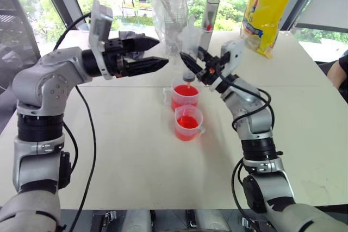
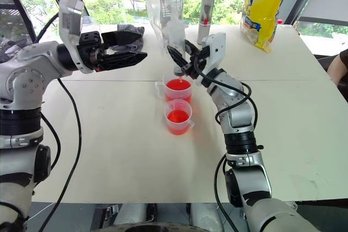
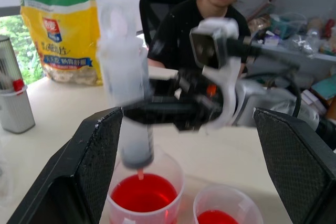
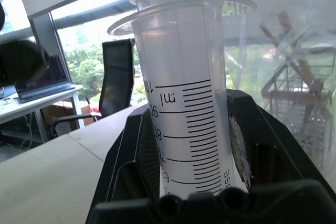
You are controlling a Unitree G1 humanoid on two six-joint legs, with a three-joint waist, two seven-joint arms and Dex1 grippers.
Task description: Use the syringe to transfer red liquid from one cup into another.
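Observation:
Two clear cups stand mid-table, each holding red liquid: the far cup [image 1: 185, 95] and the near cup [image 1: 188, 124]. My right gripper [image 1: 190, 56] is shut on the syringe [image 1: 188, 71], which it holds upright over the far cup. The syringe's small orange tip [image 3: 140, 173] hangs just above the red liquid [image 3: 143, 193]. The clear barrel with printed marks [image 4: 184, 108] looks empty, its dark plunger head low in the barrel. My left gripper [image 1: 162, 51] stands open and level, just left of the syringe, holding nothing.
At the back of the table are a yellow bag [image 1: 267, 8], a grey metal cylinder with a red mark [image 1: 209, 19] and a crumpled clear plastic bag [image 1: 168, 9]. A person [image 3: 220, 9] sits beyond the table's right side.

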